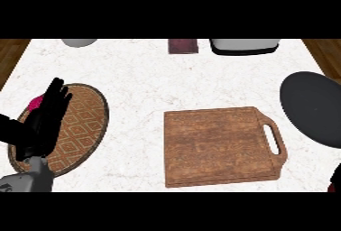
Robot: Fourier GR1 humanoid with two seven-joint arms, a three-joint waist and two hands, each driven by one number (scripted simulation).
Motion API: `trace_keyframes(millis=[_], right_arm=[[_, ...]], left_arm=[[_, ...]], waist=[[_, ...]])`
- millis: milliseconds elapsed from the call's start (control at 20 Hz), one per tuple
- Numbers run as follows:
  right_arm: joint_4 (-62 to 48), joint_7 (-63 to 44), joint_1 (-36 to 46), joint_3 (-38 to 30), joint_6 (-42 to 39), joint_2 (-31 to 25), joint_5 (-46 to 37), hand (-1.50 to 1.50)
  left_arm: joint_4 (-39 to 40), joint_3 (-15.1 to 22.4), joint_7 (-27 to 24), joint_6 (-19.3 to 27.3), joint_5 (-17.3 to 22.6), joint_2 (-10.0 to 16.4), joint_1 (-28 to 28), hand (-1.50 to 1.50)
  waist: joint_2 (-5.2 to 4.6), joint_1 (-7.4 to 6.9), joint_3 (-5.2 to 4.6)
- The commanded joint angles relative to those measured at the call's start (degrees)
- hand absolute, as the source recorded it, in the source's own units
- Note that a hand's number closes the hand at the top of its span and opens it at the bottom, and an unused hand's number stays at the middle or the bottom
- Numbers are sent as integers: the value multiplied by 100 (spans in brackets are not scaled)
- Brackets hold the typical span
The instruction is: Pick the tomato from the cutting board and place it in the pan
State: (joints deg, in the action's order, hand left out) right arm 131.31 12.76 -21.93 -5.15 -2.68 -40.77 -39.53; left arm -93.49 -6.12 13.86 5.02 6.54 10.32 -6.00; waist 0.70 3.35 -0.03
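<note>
At my 9 o'clock the oval mat looks woven, a rough brown weave with a diamond pattern. The left hand over it is matt black, above a smooth grey forearm. Toward 5 o'clock the cutting board reads as wood, grainy and dull brown, on a counter like smooth white marble with faint veins, and the pan at 3 o'clock is dark grey and matt.

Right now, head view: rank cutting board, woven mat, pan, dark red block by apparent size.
1. cutting board
2. woven mat, partly under the left robot hand
3. pan, cut off by the frame: mat-versus-pan unsure
4. dark red block
</note>
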Motion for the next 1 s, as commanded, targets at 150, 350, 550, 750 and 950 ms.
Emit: trace_keyframes(millis=[150, 350, 550, 750, 950], right_arm=[[-309, -39, 175, -1791, -683, -15, 1585, 150], [-1821, 498, 856, -2130, -482, -37, 1714, 150], [-3060, 932, 1502, -2255, -702, -305, 1825, 150], [-4571, 1424, 2419, -2151, -498, -455, 1728, 150], [-6064, 2069, 3092, -1857, -182, -418, 1400, 150]], left_arm=[[278, -31, -175, -253, 33, 98, -203, 0], [369, 119, 103, 12, -108, -95, -643, 0], [196, 18, 31, -231, 52, 16, -328, 0], [270, 27, 100, -209, 43, -15, -480, 0], [90, 110, 198, -207, -31, -9, -469, 0]], waist=[[-67, -274, 0], [-87, -339, 7], [-84, -400, 7], [-98, -441, 9], [-108, -479, 13]])
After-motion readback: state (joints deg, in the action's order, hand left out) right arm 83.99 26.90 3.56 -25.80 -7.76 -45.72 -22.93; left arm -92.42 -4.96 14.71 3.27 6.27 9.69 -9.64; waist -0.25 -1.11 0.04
